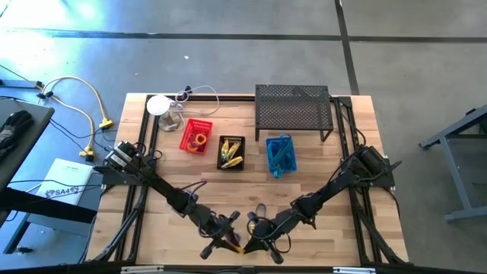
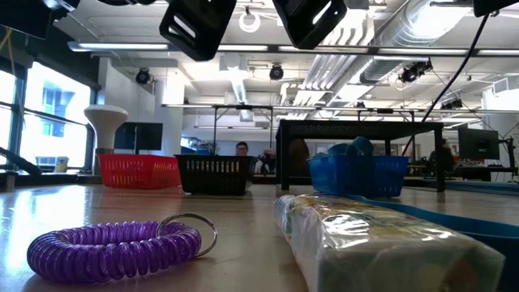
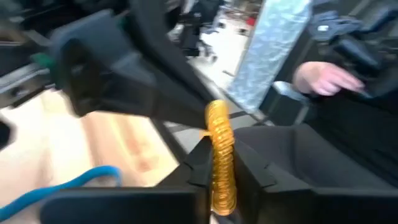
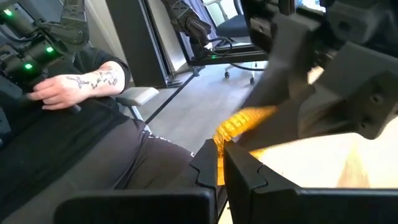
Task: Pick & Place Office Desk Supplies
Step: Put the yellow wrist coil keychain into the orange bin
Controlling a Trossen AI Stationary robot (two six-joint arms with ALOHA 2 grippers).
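— What are we working on here?

— We have a light wooden table (image 1: 335,228) with a black frame along its edges.

— And what do we see sitting on it?

— Along the far side, a black wire-mesh shelf (image 1: 294,108) stands on its legs. Nearer the middle we count three small baskets in a row: a red basket (image 1: 196,136), a black basket (image 1: 231,152) and a blue basket (image 1: 279,155). A white round object (image 1: 159,105) with a cable stands at the far left corner.

— Anything at the near edge?

— From table height we see a purple coil ring (image 2: 113,248) lying flat, and just beside it a clear-wrapped packet (image 2: 381,243).
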